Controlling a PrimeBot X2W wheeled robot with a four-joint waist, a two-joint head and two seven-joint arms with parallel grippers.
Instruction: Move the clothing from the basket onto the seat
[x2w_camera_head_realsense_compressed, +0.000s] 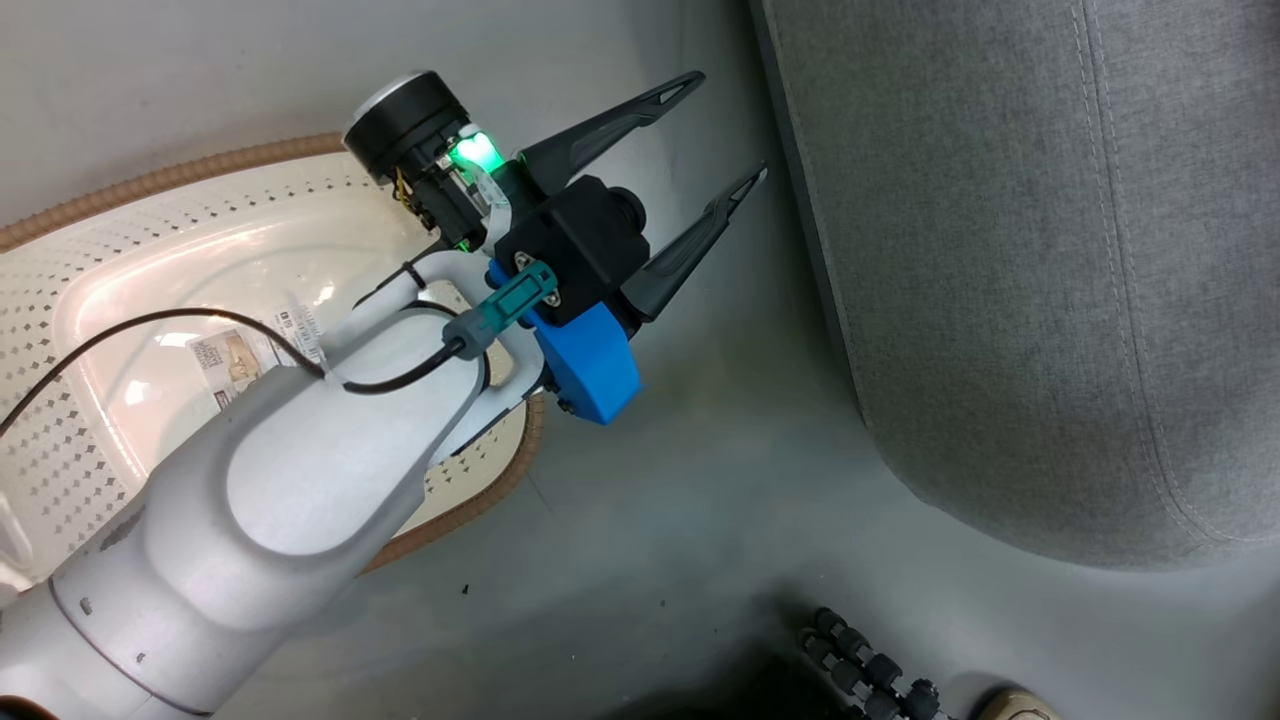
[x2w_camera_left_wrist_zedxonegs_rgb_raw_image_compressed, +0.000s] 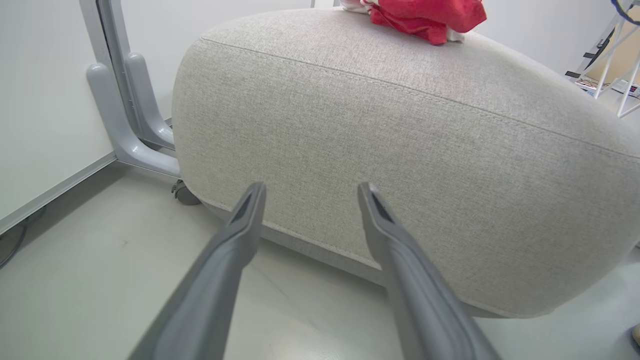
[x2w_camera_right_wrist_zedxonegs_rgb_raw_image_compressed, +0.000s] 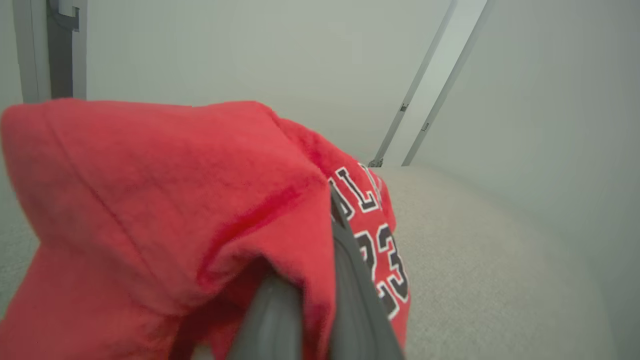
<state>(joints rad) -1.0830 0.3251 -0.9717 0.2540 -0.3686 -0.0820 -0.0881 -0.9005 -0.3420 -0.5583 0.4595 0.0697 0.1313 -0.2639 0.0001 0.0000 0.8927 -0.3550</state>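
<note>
Pale grey floor (x2w_camera_head_realsense_compressed: 700, 500) fills the middle of the head view. At its left edge sits the basket (x2w_camera_head_realsense_compressed: 200, 165), brown rim curving round the perforated cream wall, with a barcode sticker (x2w_camera_head_realsense_compressed: 230, 360) on its bottom. A white forearm (x2w_camera_head_realsense_compressed: 300, 470) crosses over the basket and ends in the left hand (x2w_camera_head_realsense_compressed: 728, 126), whose two dark fingers are spread wide with nothing between them, out over the floor between the basket and the seat (x2w_camera_head_realsense_compressed: 1050, 250). The seat's rounded corner takes up the right side.

From the left wrist, the left hand (x2w_camera_left_wrist_zedxonegs_rgb_raw_image_compressed: 311, 190) points at the seat's (x2w_camera_left_wrist_zedxonegs_rgb_raw_image_compressed: 400, 150) upholstered side, fingers (x2w_camera_left_wrist_zedxonegs_rgb_raw_image_compressed: 225, 260) well apart and holding nothing. Red clothing (x2w_camera_left_wrist_zedxonegs_rgb_raw_image_compressed: 425, 17) with a bit of white lies on the seat's top, near the far edge. A grey metal frame (x2w_camera_left_wrist_zedxonegs_rgb_raw_image_compressed: 115, 100) stands against the wall beside the seat's left corner.

From the right wrist, the right hand (x2w_camera_right_wrist_zedxonegs_rgb_raw_image_compressed: 312, 280) is clamped on a red garment (x2w_camera_right_wrist_zedxonegs_rgb_raw_image_compressed: 150, 200) with lettering and the number 23. The fabric drapes over the left finger's tip only, above the seat's (x2w_camera_right_wrist_zedxonegs_rgb_raw_image_compressed: 475, 260) top; whether it touches the seat I cannot tell.
</note>
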